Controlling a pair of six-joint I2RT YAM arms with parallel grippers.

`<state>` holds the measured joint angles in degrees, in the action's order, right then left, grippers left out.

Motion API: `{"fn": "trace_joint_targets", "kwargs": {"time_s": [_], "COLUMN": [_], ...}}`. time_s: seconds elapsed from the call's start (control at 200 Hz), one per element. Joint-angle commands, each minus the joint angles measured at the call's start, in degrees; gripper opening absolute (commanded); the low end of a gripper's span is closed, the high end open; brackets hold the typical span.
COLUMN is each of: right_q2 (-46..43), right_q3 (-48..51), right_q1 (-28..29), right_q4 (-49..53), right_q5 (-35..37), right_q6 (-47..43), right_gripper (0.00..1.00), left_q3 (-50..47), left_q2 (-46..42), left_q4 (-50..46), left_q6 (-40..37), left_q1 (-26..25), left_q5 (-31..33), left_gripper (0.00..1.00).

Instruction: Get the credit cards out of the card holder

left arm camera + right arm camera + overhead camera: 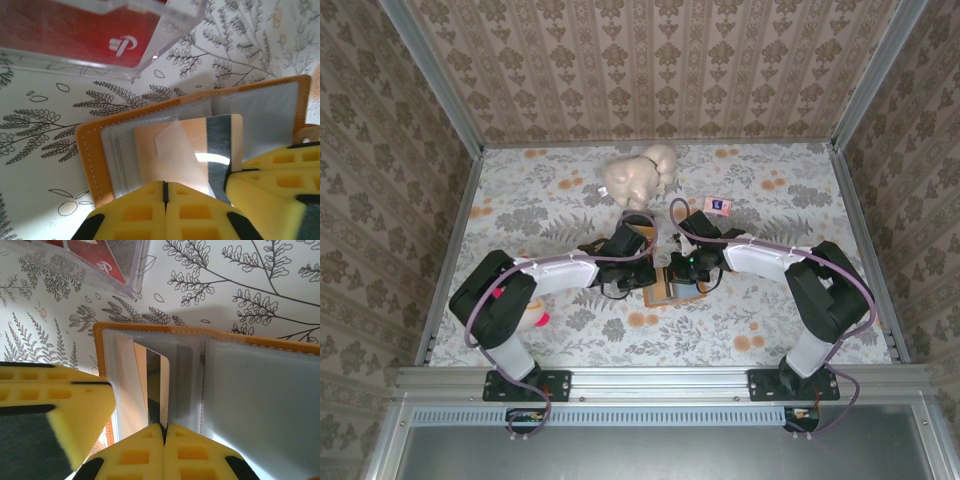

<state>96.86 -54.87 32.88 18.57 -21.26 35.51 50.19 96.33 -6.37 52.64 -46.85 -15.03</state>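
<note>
The tan-orange card holder [90, 150] lies open on the floral table, its clear grey pockets fanned out. My left gripper [165, 186] is shut on a clear pocket flap [180, 150] at its near edge. A tan credit card [215, 135] with a dark stripe sticks out of a pocket. My right gripper [164, 427] is shut on that credit card [159, 385], seen edge-on above the card holder [200, 332]. In the top view both grippers meet over the card holder [663, 290] at mid-table. A red credit card [100, 35] with a white logo lies in a clear box.
The clear box [127, 270] sits just beyond the holder. A cream plush toy [640, 175] stands at the back centre, with a small pink packet [718, 206] to its right. Each wrist view shows the other arm's yellow fingers [270, 175], [50, 405] close by.
</note>
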Motion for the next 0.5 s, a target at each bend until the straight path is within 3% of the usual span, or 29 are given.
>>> {"fn": "trace_joint_targets", "kwargs": {"time_s": [0.0,0.495], "right_q2": [1.32,0.86], "right_q3": [0.34,1.88], "right_q1": [-0.28,-3.69], "right_q4": [1.76,2.48], "right_q5": [0.43,0.27], "right_q6": [-1.12,-4.91], "right_gripper": [0.01,0.00], "left_q3": [1.71,-1.86], "left_q2": [1.85,1.17], "left_q4": [-1.49,-5.33], "left_q6": [0.15,0.64], "left_q1": [-0.33,0.14], "left_q5": [-0.56,2.86], "left_gripper": [0.02,0.04]}}
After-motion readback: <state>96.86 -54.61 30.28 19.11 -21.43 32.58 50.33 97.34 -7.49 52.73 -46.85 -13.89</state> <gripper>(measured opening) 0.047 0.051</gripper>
